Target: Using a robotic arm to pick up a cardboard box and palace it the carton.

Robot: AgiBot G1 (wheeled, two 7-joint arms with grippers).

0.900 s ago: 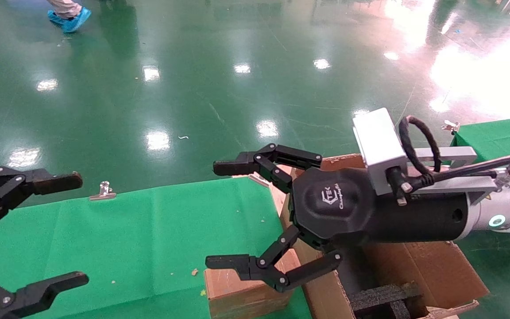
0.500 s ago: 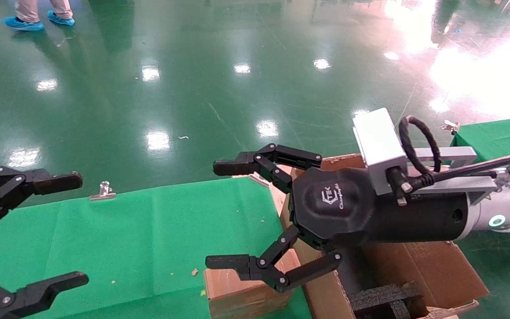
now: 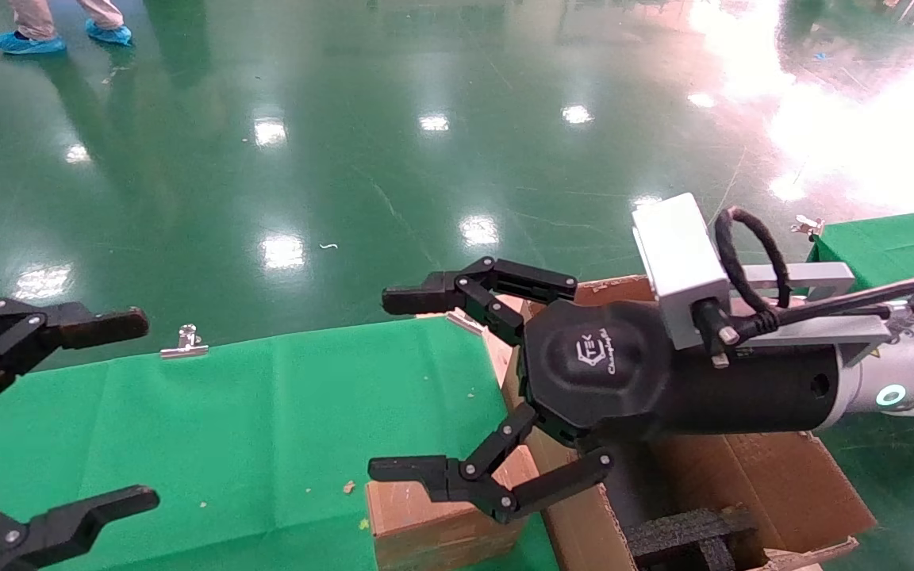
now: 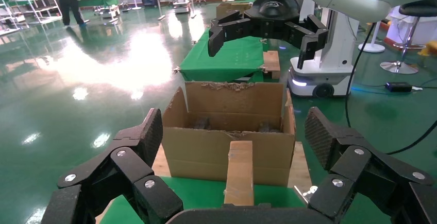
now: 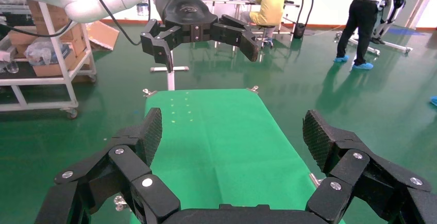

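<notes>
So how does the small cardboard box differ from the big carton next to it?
The cardboard box is slim, closed and smooth-sided; the carton is much larger, open at the top, with flaps standing up and a ragged edge. The box stands on the green cloth against the carton's side. Both are brown cardboard, and no tool touches either.

- Bright, even overhead lighting throughout.
- Strong glare on the glossy green floor [image 3: 393, 143], washing out to white-pink at upper right.
- Round lamp reflections dotted across that floor.
- Soft, faint shadows under the right gripper [image 3: 413, 381].
- Sharp focus, slight stretching toward frame edges.
</notes>
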